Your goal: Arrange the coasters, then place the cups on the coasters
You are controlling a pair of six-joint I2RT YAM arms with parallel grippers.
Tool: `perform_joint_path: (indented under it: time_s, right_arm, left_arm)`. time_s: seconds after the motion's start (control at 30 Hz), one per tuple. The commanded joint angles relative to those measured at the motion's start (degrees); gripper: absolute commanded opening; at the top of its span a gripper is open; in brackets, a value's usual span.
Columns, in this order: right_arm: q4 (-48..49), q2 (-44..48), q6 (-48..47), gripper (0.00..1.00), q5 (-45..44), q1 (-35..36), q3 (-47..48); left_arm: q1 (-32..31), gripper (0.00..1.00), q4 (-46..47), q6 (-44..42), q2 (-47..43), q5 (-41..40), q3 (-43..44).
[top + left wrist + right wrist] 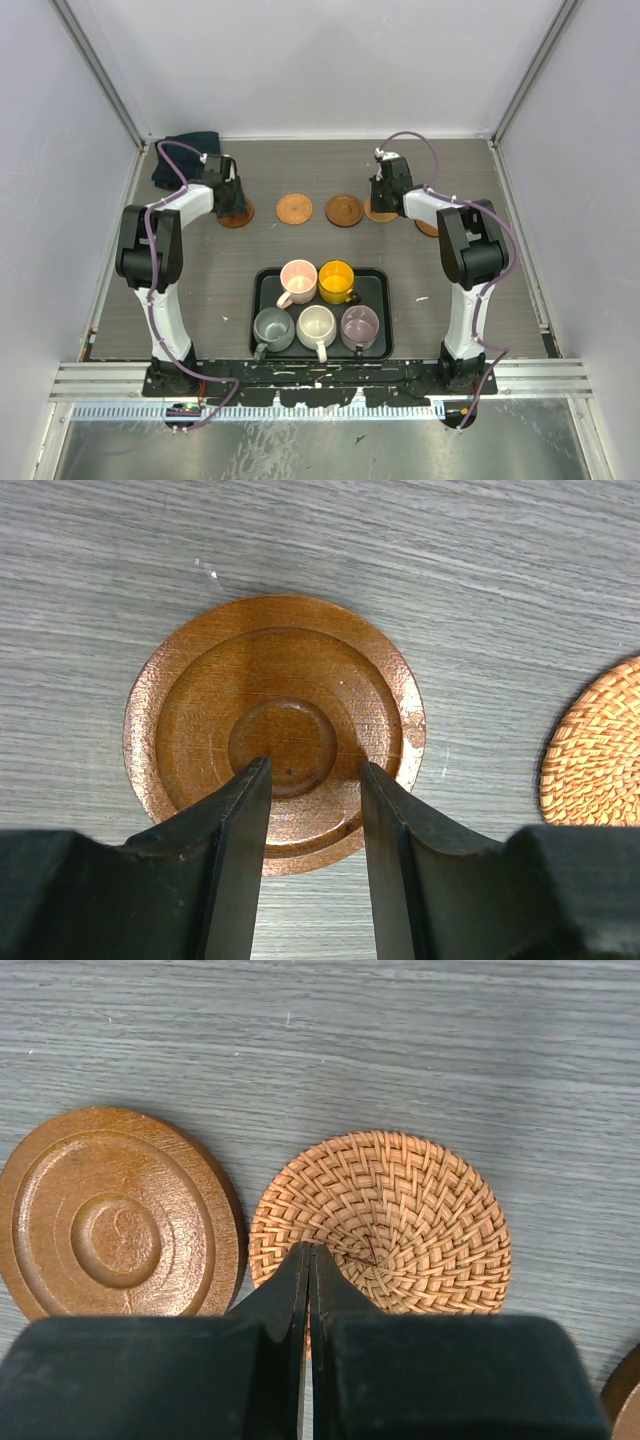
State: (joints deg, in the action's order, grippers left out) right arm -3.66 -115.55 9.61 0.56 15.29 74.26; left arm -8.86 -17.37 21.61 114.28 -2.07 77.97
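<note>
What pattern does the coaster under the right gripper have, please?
The coaster is light orange-brown basket-weave, clearest in the right wrist view.

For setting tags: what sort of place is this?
Probably a lab robot cell: white walls box in a grey table, with left arm and right arm mounted on an aluminium rail.

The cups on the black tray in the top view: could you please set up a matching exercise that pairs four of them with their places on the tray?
Cups:
1. pink cup
2. yellow cup
3. grey-green cup
4. mauve cup

Places on the tray, where near means toward the arm bases:
A. near row, right end
B. far row, left
C. near row, left end
D. far row, right

Pairs: 1-B, 2-D, 3-C, 4-A.
</note>
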Motion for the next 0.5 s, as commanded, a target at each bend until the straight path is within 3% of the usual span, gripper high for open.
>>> perform_joint_path:
  time_s: [0.0, 0.47]
  right_arm:
    - [-5.5, -2.1, 0.9, 0.01, 0.5, 1.1, 2.1]
    - [-7.2, -5.4, 1.4, 0.01, 0.9, 4.4, 5.8]
  left_arm:
    - [0.3, 0.42, -0.1, 0.0, -1.9, 1.7, -1.0]
    - [0.3, 0.44, 3.0, -1.5, -3.9, 4.6, -0.8]
